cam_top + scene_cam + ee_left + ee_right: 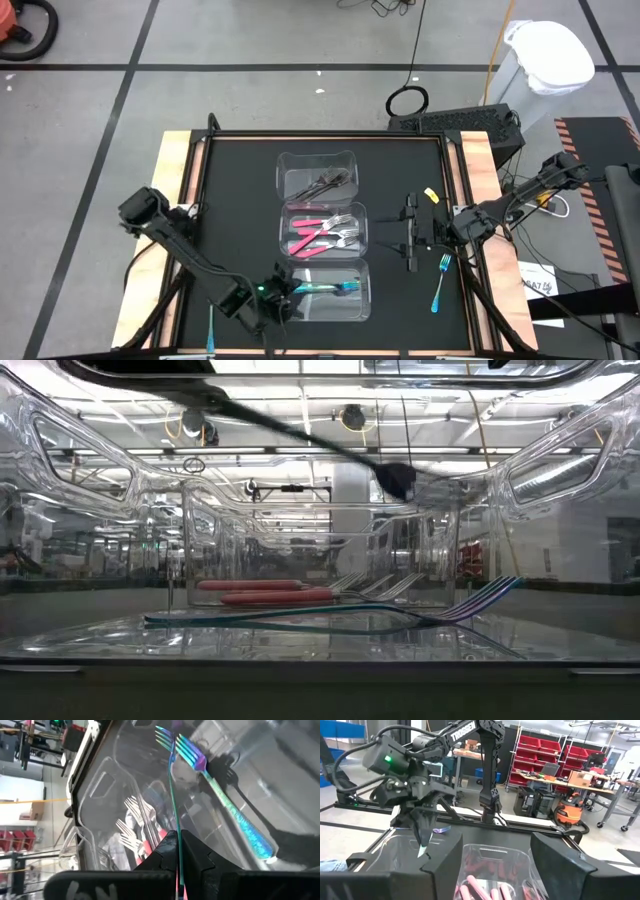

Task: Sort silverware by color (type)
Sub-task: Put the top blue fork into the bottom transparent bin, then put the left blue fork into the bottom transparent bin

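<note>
Three clear containers stand in a row down the middle of the black mat. The far one point(285, 165) holds dark grey forks point(325, 181). The middle one point(362, 228) holds pink-handled forks point(318, 236). Over the near one point(366, 302) my left gripper point(277, 293) is shut on a teal fork point(171, 795). A second teal fork point(235, 815) lies on that container's floor. Another teal fork point(440, 281) lies on the mat at the right. My right gripper point(410, 236) hangs open above the mat, right of the middle container. My left gripper pinches the teal fork's thin handle point(178, 851) between its two fingers, at the end away from the tines. The fingers come from the table's left, slanting down, and lie along the fork. Its tines point(163, 737) point toward the right inside the near container; whether they touch the floor I cannot tell.
Wooden strips point(175, 190) edge the mat on both sides. A white bin point(545, 60) and black equipment point(470, 122) stand beyond the far right corner. Another teal fork lies on the mat left of the containers point(235, 210).
</note>
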Robot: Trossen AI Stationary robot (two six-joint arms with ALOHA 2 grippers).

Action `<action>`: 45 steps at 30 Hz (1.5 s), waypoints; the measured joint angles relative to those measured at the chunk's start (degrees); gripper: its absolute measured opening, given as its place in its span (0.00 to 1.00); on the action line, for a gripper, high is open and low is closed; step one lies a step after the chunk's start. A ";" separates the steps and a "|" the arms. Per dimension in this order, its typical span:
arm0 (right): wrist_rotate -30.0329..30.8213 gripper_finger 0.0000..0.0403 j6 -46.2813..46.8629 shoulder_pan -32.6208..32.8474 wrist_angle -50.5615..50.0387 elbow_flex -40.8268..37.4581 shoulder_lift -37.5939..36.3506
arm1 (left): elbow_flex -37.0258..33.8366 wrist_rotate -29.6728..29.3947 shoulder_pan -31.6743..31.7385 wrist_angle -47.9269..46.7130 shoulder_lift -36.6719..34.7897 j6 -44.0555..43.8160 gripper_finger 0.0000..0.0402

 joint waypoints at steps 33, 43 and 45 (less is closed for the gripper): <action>-0.02 0.57 -0.19 -0.02 -0.06 0.00 0.04 | 7.15 -1.45 3.19 -4.22 7.72 -1.01 0.22; -0.02 0.57 -0.19 -0.02 -0.03 0.00 0.02 | 8.23 3.44 0.98 -9.26 5.23 -11.50 0.24; -0.02 0.57 -0.19 -0.02 -0.06 0.00 0.04 | 8.36 4.48 0.45 -10.90 3.84 -14.22 0.24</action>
